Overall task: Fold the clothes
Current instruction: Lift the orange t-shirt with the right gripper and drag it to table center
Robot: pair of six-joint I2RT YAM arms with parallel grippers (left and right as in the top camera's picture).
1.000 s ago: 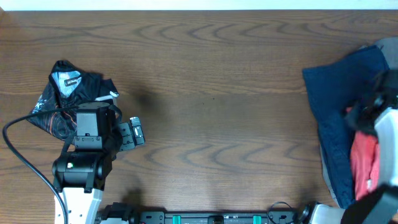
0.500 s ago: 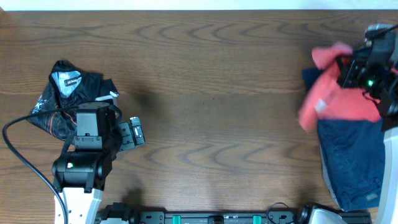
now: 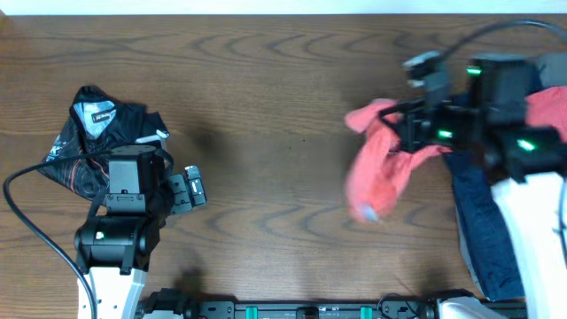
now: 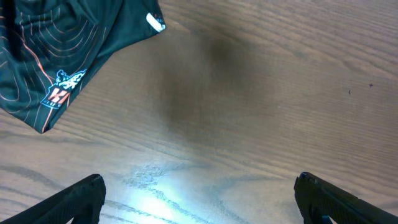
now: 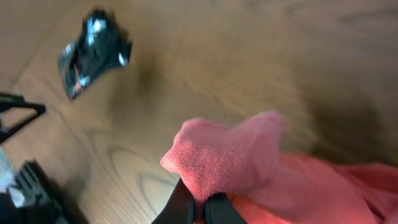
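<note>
The coral-red T-shirt (image 3: 379,167) hangs bunched and blurred over the table right of the middle. My right gripper (image 3: 397,128) is shut on a fold of it and holds it above the wood. In the right wrist view the shirt (image 5: 239,155) is pinched between the shut fingers (image 5: 200,205). Its lettering and label are hidden. My left gripper (image 3: 188,189) is open and empty at the left; in the left wrist view its fingertips (image 4: 199,196) stand wide apart over bare wood.
A black garment with red-and-white print (image 3: 97,137) lies crumpled at the far left, also in the left wrist view (image 4: 59,53) and the right wrist view (image 5: 93,50). A navy blue garment (image 3: 487,213) lies at the right edge under my right arm.
My right gripper has lifted the coral-red T-shirt off the navy garment and carried it left toward the middle of the table. The left arm has not moved.
</note>
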